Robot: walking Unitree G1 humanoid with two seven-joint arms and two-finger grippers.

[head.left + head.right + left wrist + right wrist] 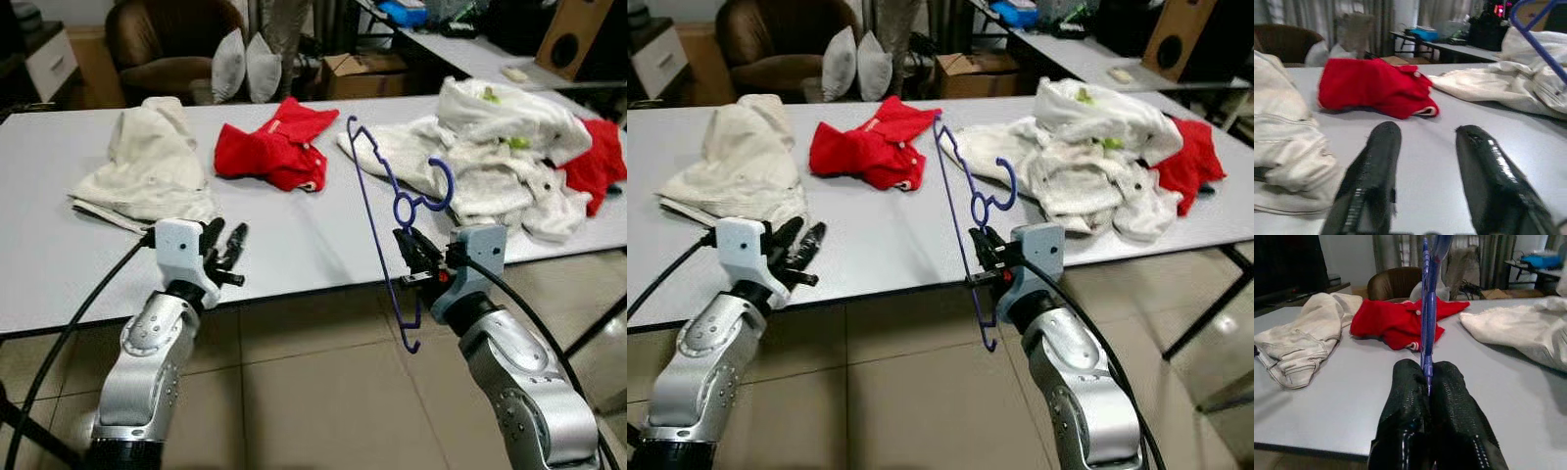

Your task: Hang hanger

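Your right gripper (409,257) is clamped tight on the blue hanger (377,201), fingers pressed together on its thin bar near the table's front edge; you can see the plastic pinched between the black pads (1449,396) in the right wrist view; the hanger stands nearly upright and tilted, its hook curling over above the gripper, its lower end hanging below the table edge, its far shoulder reaching up over the table (294,245) toward the clothes. Your left gripper (227,253) hovers at the front edge of the table with its fingers apart, a moderate gap between them, nothing held; just ahead of it lies the cream garment (147,162), bunched up on the left part of the table. Mid-table you've got a red garment (279,147); to the right, a heap of white clothes (490,157) with another red piece (600,162) at its far right side. Behind the table sits a brown armchair (162,44) with grey cushions (245,67).
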